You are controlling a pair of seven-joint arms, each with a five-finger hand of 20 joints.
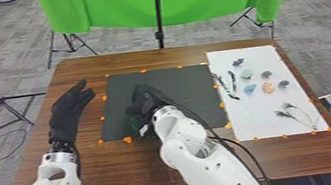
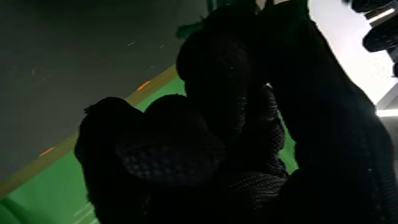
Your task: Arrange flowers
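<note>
Pinching a dark green sprig (image 2: 188, 30) in the right hand (image 1: 145, 99), fingers curled, over the black mat (image 1: 183, 78); closer in the right wrist view. From the head view: loose flowers (image 1: 247, 74) on white paper (image 1: 255, 120) right of the mat; left hand (image 1: 69, 107) left, fingers straight; green cloth (image 1: 107, 6) beyond. Blocking the mat partly with glove and arm.

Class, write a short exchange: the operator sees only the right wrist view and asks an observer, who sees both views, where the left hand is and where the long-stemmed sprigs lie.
Operator: Where is the left hand?
Observer: Left of the dark mat, over the wooden table, its fingers straight.
Operator: And the long-stemmed sprigs?
Observer: On the white sheet to the mat's right, toward its near end.
</note>
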